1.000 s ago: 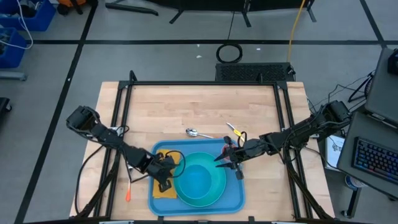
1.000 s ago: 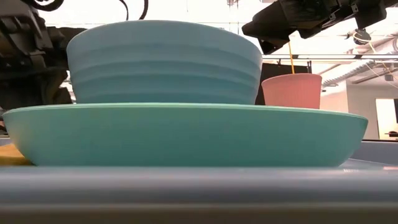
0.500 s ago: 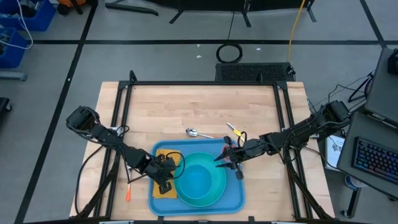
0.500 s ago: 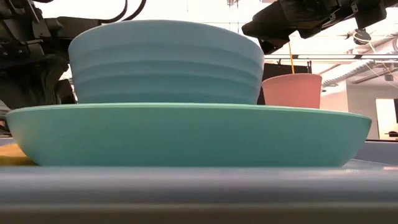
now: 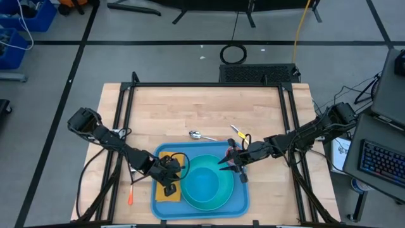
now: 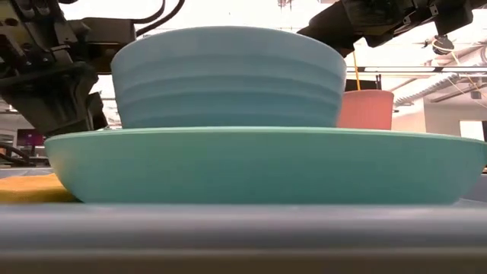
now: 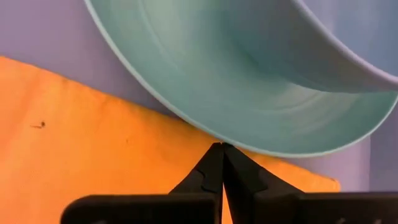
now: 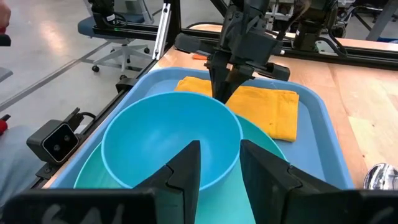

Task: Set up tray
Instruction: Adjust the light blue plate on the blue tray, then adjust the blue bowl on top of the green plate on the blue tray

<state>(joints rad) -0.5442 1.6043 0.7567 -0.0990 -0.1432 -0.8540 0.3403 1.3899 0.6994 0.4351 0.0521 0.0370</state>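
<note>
The blue tray [image 5: 243, 201] lies at the table's near middle. On it rests a turquoise plate [image 5: 218, 197] with a blue bowl [image 5: 204, 183] standing inside it. A yellow napkin [image 5: 166, 192] lies flat on the tray's left part. My left gripper [image 5: 174, 179] is shut, low over the napkin [image 7: 93, 143], at the plate's left rim. My right gripper [image 5: 225, 163] is open and hovers above the tray's far right part, past the bowl [image 8: 168, 143]. A pink cup [image 6: 365, 109] stands behind the plate [image 6: 259, 164], under the right arm. My left gripper touches the plate's left rim [image 7: 236, 148] with its shut fingertips [image 7: 217, 163]. It comes slanting down from the table's left, just over the napkin. The plate stays flat on the tray with the bowl in it.
A metal spoon [image 5: 196, 135] and a yellow-handled utensil [image 5: 237, 132] lie on the wood beyond the tray's far edge. An orange-handled utensil [image 5: 130, 197] lies left of the tray. The table's far half is bare wood.
The left gripper, shut, has moved toward the table's right edge along the napkin. The plate, with the bowl in it, has slid a little to the right on the tray. The right arm has kept still.
</note>
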